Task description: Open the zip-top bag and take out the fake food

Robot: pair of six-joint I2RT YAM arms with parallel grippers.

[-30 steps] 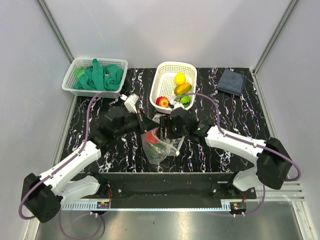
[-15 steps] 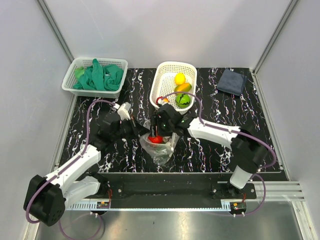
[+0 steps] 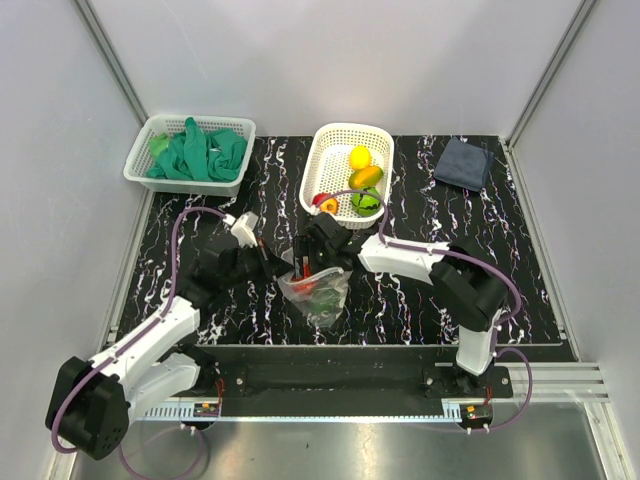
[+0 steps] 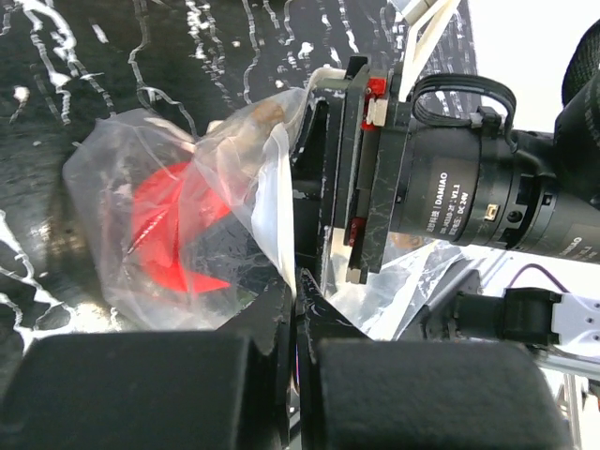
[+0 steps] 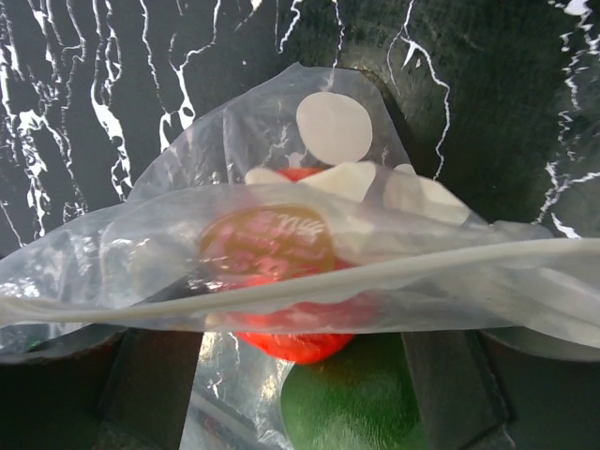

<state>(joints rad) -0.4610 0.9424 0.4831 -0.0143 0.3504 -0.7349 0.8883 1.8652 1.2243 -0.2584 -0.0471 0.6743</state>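
The clear zip-top bag [image 3: 325,297] lies on the black marbled table between both arms. My left gripper [image 3: 279,272] is shut on the bag's edge [image 4: 281,202]; its jaws [image 4: 298,295] pinch the film. My right gripper [image 3: 303,266] stands open at the bag's mouth, fingers [image 5: 155,384] wide apart. Between them sit red fake food [image 5: 292,339] and green fake food [image 5: 361,403], behind the whitish zip strip [image 5: 309,286]. More fake food, yellow [image 3: 359,156], orange [image 3: 366,177], green [image 3: 369,200] and red [image 3: 322,202], lies in the white basket [image 3: 330,140].
A second white basket [image 3: 140,160] with green cloth [image 3: 200,152] stands at the back left. A dark folded cloth [image 3: 462,162] lies at the back right. Grey walls close in on three sides.
My right arm has swung left and lowered its gripper from the basket side into the bag's mouth. The left gripper has drawn back a little, still holding the bag's edge.
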